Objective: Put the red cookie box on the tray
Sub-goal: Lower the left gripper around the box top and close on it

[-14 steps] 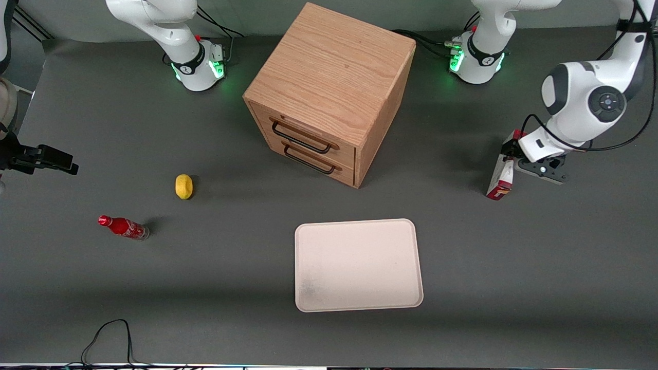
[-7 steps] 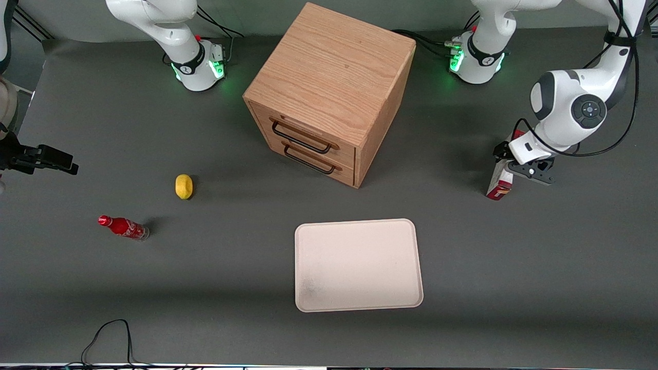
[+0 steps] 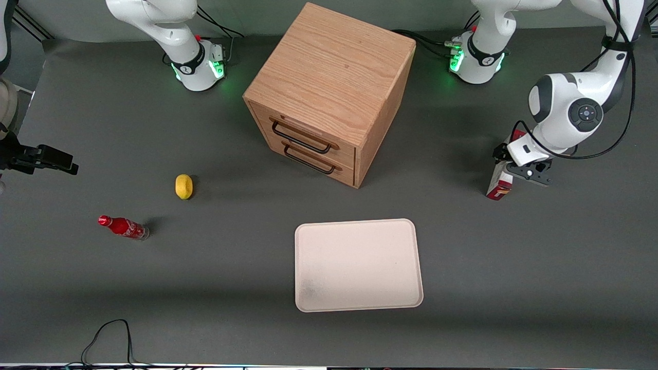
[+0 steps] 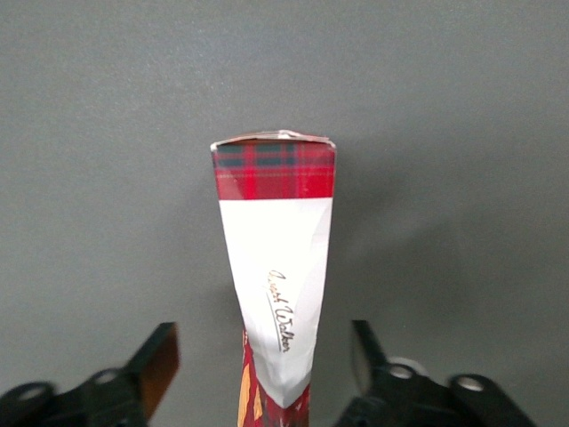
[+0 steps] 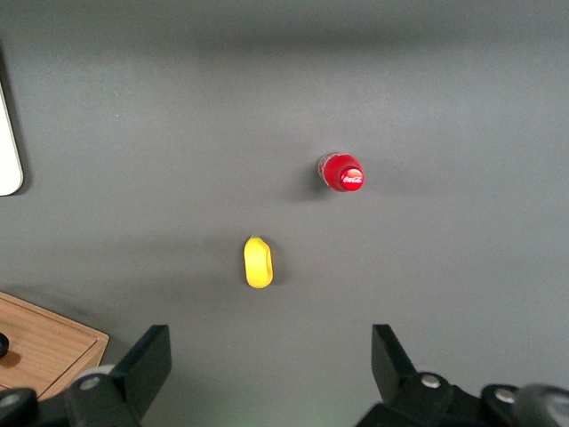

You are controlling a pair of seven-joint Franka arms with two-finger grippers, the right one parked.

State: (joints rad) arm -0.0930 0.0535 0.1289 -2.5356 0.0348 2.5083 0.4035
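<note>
The red cookie box [image 3: 499,184] stands on its thin edge on the grey table, toward the working arm's end, farther from the front camera than the tray [image 3: 358,265]. In the left wrist view the red cookie box [image 4: 277,231] shows its tartan end and a white panel. My left gripper [image 3: 507,165] is down over the box's upper end and open. Its fingers [image 4: 156,359] straddle the box with a gap on each side. The cream-white tray lies flat with nothing on it, nearer the front camera than the cabinet.
A wooden two-drawer cabinet [image 3: 329,87] stands mid-table. A yellow lemon [image 3: 183,186] and a small red cola bottle [image 3: 123,227] lie toward the parked arm's end. A black cable [image 3: 108,334] loops at the table's front edge.
The left arm's wrist has shifted slightly toward the cabinet, bringing the gripper more squarely over the box. The box, tray and other objects have not moved.
</note>
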